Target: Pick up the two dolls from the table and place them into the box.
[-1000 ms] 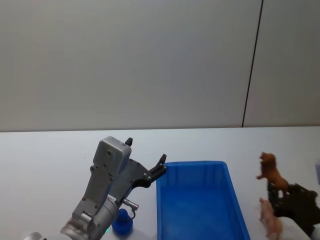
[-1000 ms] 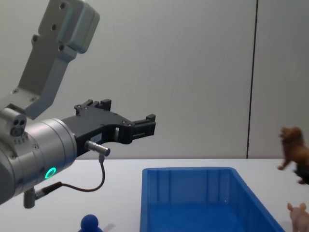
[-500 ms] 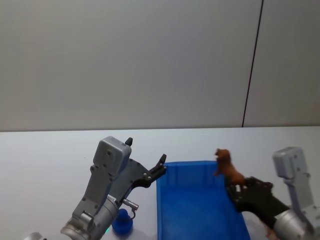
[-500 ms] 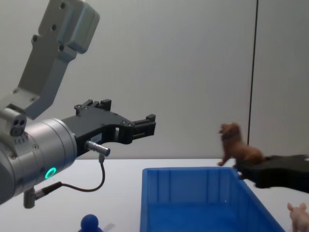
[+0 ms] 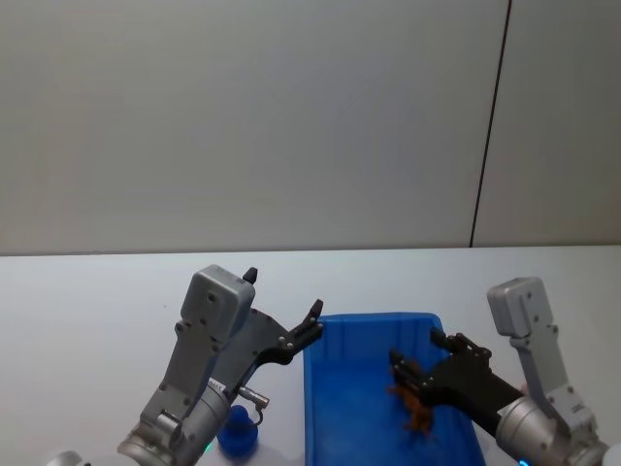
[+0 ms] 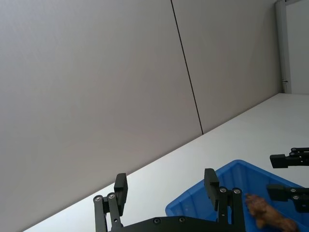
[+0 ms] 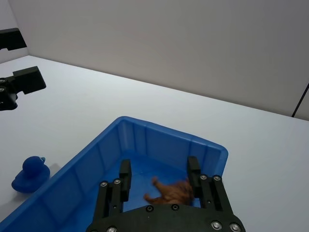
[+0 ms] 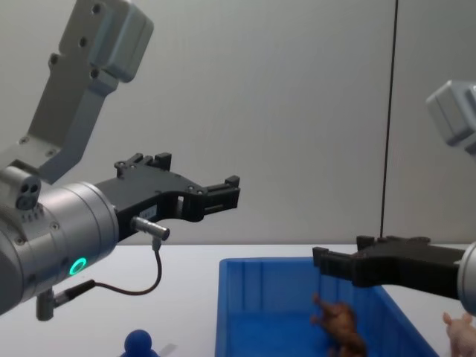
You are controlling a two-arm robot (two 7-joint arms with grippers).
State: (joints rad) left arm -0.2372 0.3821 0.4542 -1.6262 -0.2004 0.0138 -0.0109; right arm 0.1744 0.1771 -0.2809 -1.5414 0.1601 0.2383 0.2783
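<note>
The brown doll point(image 8: 341, 324) is inside the blue box point(image 8: 256, 265), just below my right gripper point(image 8: 336, 262) and apart from its fingers. The right gripper point(image 5: 424, 369) hangs open over the right half of the box point(image 5: 361, 318). In the right wrist view the brown doll point(image 7: 175, 191) lies blurred beneath the spread fingers point(image 7: 125, 175). The dark blue doll point(image 5: 236, 431) stands on the white table point(image 5: 87, 311) left of the box, below my left arm. My left gripper point(image 5: 303, 331) is held open in the air by the box's far left corner, holding nothing.
A small pink animal figure point(image 8: 461, 335) stands on the table right of the box. A plain grey wall with a dark vertical seam point(image 5: 490, 126) rises behind the table. Bare tabletop lies to the far left and behind the box.
My right gripper carried the brown doll leftward from beside the pink figure to over the box, then opened; the doll has dropped into the box. The left arm has not moved.
</note>
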